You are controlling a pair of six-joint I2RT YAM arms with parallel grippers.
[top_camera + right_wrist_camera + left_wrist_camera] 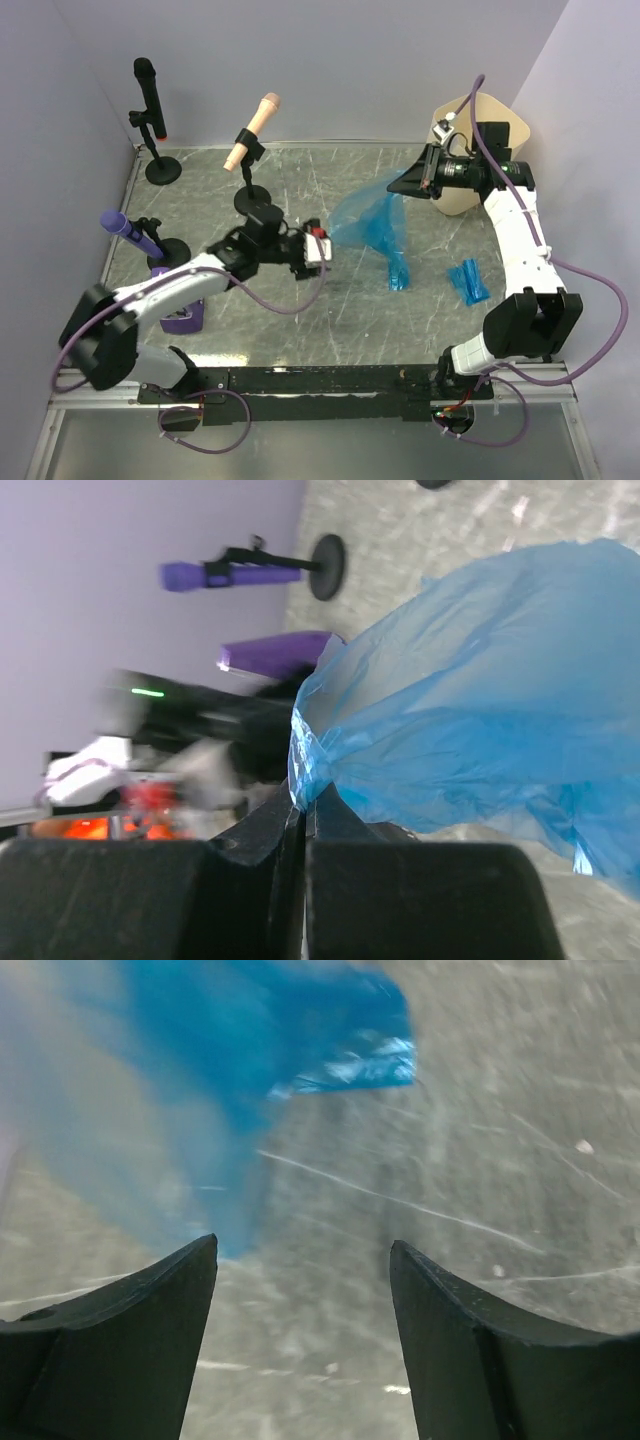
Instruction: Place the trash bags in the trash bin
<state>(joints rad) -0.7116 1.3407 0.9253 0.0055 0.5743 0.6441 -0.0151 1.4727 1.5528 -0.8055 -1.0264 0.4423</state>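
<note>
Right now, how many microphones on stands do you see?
3: black microphone in the far left corner, peach microphone right of it, purple microphone nearer along the left edge. Others may be hidden.

The table (330, 320) is a grey, stone-patterned slab, scuffed all over with pale scratches. Along its left side stand three round-based stands: one holding a black microphone (148, 95) at the far corner, one holding a beige microphone (252, 132) further in, and one holding a purple microphone (128, 229) nearer. A purple box (185, 318) sits near the left front. A folded trash bag (468, 281) lies flat right of centre. Near it, apart, rests the bunched lower end of a trash bag (370, 220) held up by the right gripper. The trash bin (458, 200) is at the far right
</note>
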